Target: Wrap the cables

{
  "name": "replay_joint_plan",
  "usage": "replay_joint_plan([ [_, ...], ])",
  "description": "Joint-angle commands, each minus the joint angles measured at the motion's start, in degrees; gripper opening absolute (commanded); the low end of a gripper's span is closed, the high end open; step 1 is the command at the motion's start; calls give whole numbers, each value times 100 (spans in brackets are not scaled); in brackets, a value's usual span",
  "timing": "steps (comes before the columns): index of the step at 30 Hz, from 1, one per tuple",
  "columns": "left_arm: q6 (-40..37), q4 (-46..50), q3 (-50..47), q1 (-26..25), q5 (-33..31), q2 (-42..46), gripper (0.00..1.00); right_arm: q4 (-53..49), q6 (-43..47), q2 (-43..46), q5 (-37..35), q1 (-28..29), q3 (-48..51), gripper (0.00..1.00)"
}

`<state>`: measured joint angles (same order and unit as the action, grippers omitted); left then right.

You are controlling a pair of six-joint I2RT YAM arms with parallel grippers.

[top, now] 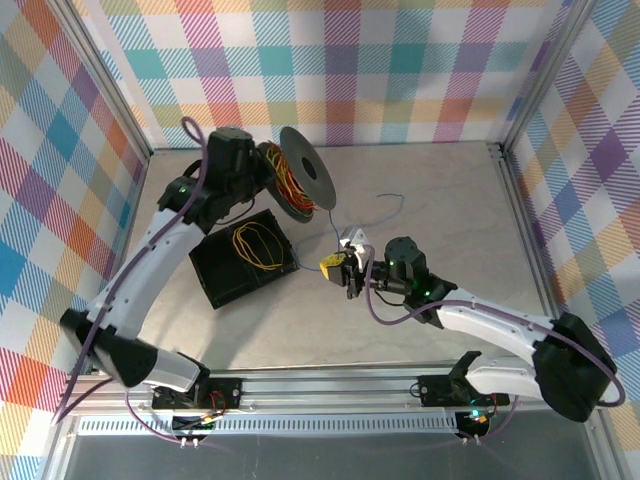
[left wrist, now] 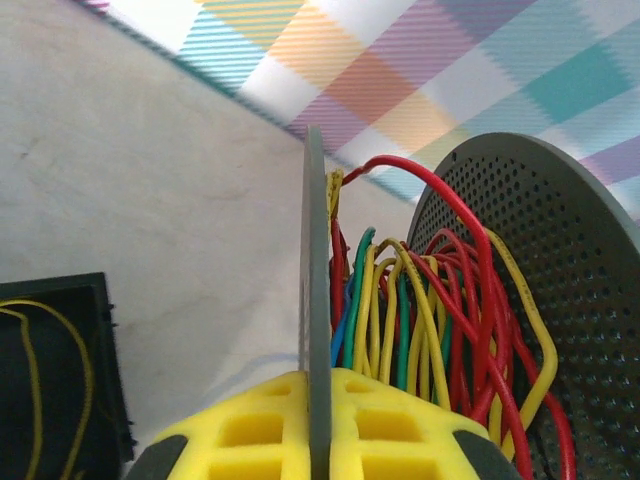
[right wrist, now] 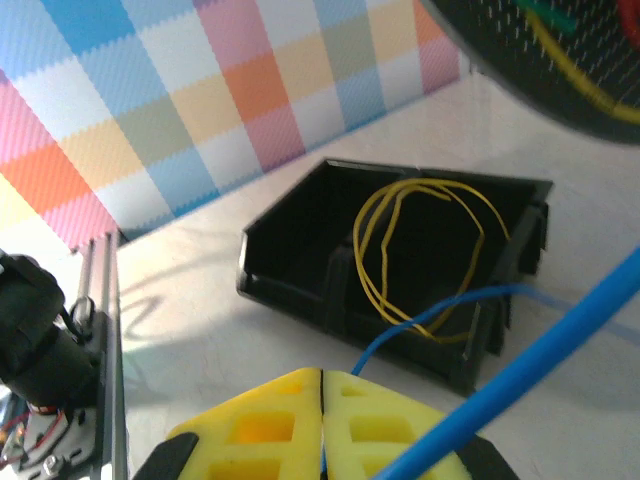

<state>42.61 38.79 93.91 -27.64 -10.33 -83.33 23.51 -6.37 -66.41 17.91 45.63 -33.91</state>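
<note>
My left gripper (top: 262, 178) is shut on the edge of a dark grey spool's (top: 305, 168) near flange (left wrist: 316, 290), its yellow pads (left wrist: 250, 430) pressed on both sides. Red, yellow, green and blue cables (left wrist: 430, 320) are wound loosely between that flange and the perforated far flange (left wrist: 560, 250). My right gripper (top: 336, 266) is high over the table's middle, its pads (right wrist: 380, 420) shut on a thin blue cable (right wrist: 440, 312). That cable (top: 385, 200) trails across the table toward the spool. A loose yellow cable (right wrist: 420, 235) lies coiled in the black bin (right wrist: 290, 255).
The black bin (top: 215, 285) sits left of centre, just beside my right gripper and under the spool. Checked walls with metal frame posts (top: 500, 150) close in the table on three sides. Bare tabletop (top: 450, 210) stretches to the right.
</note>
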Motion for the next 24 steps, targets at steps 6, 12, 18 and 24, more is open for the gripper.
replay_joint_plan([
  [6,-1223,-508,1038,-301,-1555,-1193,0,-3880,1335,655,-243,184,-1592,0],
  [12,-2052,-504,959,-638,-1935,-1609,0,-5677,1782,324,-716,183,-2859,0],
  [18,-3269,-790,806,-1219,-1836,-1595,0,-6942,2227,-804,-1533,20,-3990,0],
  [24,-4061,-601,565,-1406,-2008,-1589,0,-7739,2197,-1396,-2643,-119,-4950,0],
])
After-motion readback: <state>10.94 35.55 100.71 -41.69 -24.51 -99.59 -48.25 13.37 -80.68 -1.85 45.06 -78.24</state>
